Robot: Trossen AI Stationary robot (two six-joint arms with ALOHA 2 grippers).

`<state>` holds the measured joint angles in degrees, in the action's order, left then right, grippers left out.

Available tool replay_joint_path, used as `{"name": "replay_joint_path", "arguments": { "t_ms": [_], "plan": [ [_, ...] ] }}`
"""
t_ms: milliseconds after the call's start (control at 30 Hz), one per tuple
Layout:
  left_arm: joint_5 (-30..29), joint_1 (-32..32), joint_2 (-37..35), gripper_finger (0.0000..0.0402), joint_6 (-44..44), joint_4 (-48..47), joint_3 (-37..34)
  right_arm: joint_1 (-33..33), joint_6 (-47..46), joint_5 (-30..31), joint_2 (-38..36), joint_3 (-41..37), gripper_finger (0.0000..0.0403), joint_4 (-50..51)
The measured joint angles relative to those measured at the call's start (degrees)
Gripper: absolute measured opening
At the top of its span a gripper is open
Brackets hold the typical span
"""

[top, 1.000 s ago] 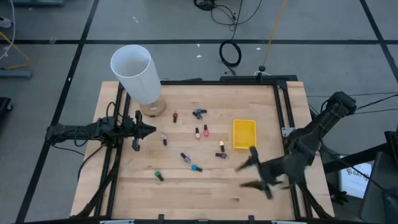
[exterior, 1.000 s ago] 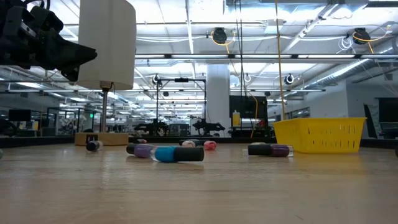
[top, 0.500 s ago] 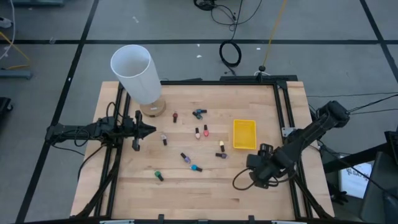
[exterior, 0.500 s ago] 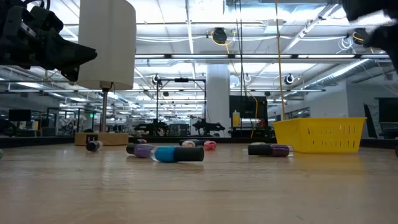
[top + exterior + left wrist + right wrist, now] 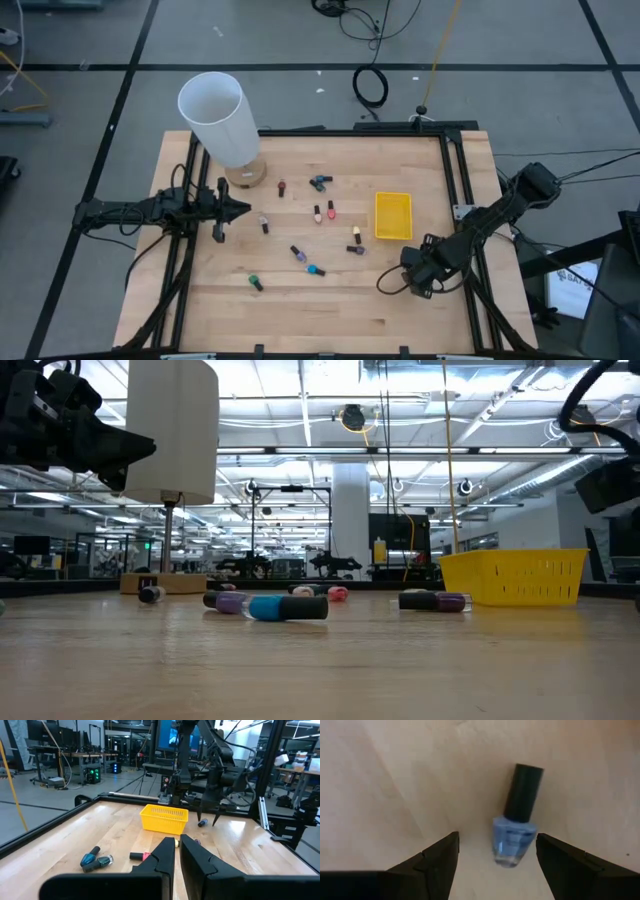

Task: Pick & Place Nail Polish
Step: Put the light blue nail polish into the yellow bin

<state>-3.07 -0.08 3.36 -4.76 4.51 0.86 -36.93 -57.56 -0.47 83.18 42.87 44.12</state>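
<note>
Right gripper (image 5: pixel 495 852) spread wide, pointing down over blue nail polish bottle (image 5: pixel 516 824) lying on tabletop (image 5: pixel 340 300) | left gripper (image 5: pixel 178 851) nearly clenched, empty, hovering at left edge

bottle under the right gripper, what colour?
Light blue with a dark cap: the nail polish bottle lies on the wood between the open right gripper fingers. Clearest in the right wrist view.

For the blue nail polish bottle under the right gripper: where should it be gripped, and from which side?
The blue nail polish bottle lies flat on the table, dark cap away from the open right gripper. Probably best to come straight down and close across the wider glass body, one finger on each side; the narrow round cap could roll or slip.
</note>
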Motion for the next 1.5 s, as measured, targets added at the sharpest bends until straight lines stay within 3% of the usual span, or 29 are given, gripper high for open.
{"name": "replay_joint_path", "arguments": {
  "t_ms": [333,700,1067,1500],
  "plan": [
    [0.0,0.0,0.0,0.0026,0.0,0.0,0.0,2.4,2.8,0.0,-0.1,-3.1,0.0236,-2.1],
    [0.0,0.0,0.0,0.0026,0.0,0.0,0.0,4.4,5.0,-2.4,0.0,-5.8,0.0106,-7.1],
    [0.0,0.0,0.0,0.0026,0.0,0.0,0.0,4.4,6.1,-2.4,-1.1,-5.9,0.0103,-7.8],
    [0.0,0.0,0.0,0.0026,0.0,0.0,0.0,4.3,2.8,3.5,-15.7,-6.1,0.0101,-8.4]
  ]
}}
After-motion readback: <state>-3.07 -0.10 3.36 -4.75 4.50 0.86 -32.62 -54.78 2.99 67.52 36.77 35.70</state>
